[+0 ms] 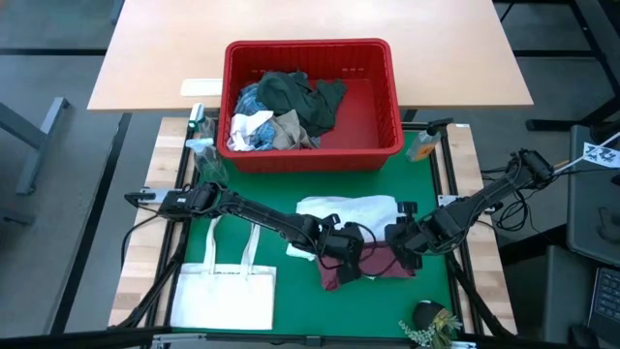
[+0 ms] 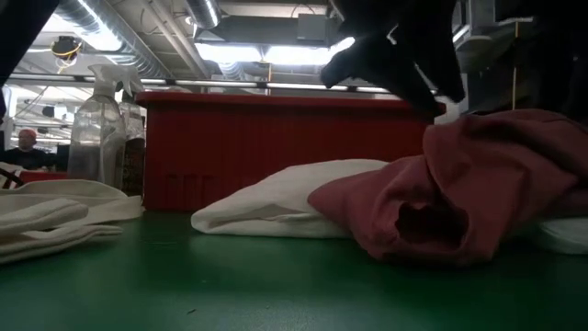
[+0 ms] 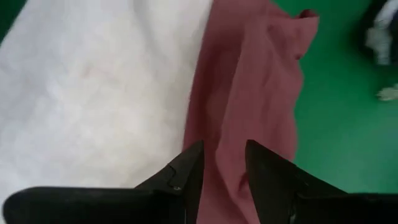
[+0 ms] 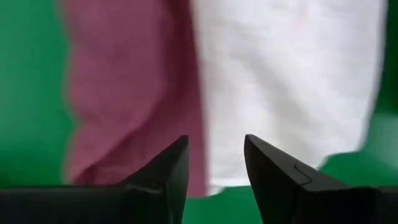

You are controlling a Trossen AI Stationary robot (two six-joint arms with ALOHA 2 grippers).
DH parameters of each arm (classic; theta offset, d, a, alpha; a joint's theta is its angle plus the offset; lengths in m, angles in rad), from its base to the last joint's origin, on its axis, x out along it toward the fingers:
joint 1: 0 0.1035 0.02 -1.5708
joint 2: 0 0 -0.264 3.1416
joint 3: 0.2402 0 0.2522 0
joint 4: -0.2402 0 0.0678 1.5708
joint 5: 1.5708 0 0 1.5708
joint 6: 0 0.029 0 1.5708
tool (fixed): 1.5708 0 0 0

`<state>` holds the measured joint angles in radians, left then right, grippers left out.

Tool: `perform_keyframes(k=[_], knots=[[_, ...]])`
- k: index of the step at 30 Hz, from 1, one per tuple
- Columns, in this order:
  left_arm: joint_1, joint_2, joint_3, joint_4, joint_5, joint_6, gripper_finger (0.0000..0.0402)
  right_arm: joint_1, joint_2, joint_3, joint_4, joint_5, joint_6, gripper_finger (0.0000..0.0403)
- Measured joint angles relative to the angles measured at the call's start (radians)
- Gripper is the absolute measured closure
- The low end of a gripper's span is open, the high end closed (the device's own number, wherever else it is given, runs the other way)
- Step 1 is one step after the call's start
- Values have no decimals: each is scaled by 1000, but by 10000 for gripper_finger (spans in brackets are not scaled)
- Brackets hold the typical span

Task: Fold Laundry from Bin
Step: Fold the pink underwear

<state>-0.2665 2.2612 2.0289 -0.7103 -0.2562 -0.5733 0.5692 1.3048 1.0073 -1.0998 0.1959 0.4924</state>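
The high view looks straight down on the whole bench (image 1: 145, 291). The low view faces level across it. Both wrist views sit close above the maroon cloth (image 3: 249, 93), shared by all.

The red bin (image 2: 276, 147) stands across the green mat (image 2: 230, 285). In front of it a white garment (image 2: 266, 207) lies flat, a bunched maroon garment (image 2: 478, 188) overlapping it. Above hangs a dark shape (image 2: 395, 55), perhaps a gripper. A spray bottle (image 2: 95, 129) stands beside the bin.
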Motion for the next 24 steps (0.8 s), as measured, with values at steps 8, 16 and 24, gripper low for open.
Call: perform_keyframes(k=[8,16,24], knots=[[0,0,41,17,189,2,289,113,6,27,142,-160,26,249],[-32,0,-20,20,92,9,289,284,95,27,233,-56,9,249],[-32,0,-103,21,22,9,289,314,288,27,223,-57,-9,249]])
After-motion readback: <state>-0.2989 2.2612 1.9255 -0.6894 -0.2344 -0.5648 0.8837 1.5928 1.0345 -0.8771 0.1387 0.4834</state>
